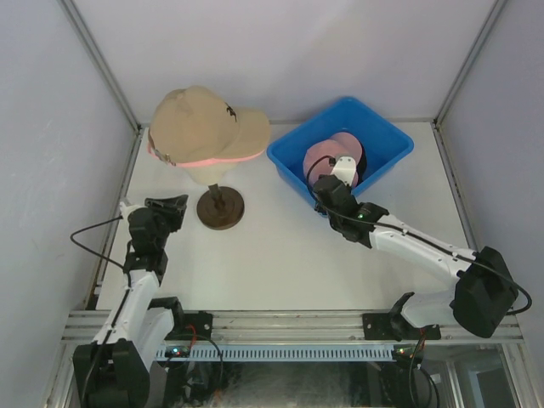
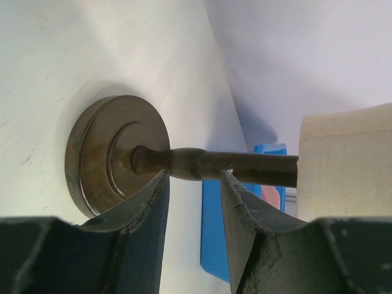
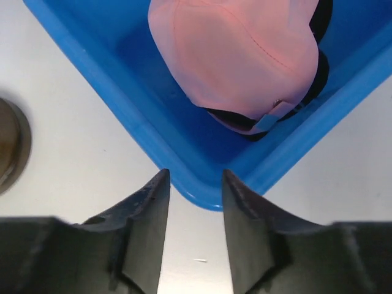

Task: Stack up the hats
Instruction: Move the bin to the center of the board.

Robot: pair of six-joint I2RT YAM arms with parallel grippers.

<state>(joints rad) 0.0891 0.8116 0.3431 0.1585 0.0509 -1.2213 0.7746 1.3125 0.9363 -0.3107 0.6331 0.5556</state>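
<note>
Tan cap [image 1: 204, 123] sits on the mannequin head [image 1: 208, 174], back left of the surface [image 1: 280, 255]. Its brim points right toward the blue bin [image 1: 387, 136], so the long axis runs left-right. A pink edge shows under its rim. Pink cap [image 3: 239, 55] lies in the bin on a black cap [image 3: 323, 61], strap end toward the bin's near corner; I can't tell the brim direction. My left tool [image 2: 193, 177] is partly spread, both fingers short of the brown stem [image 2: 214, 164], left of its round base [image 2: 104, 159], holding nothing. My right tool [image 3: 193, 180] hangs over the bin's near corner, gap moderate, empty. The surface is white, with pale walls [image 1: 297, 42] and an aluminium rail [image 1: 289, 323] in front.
</note>
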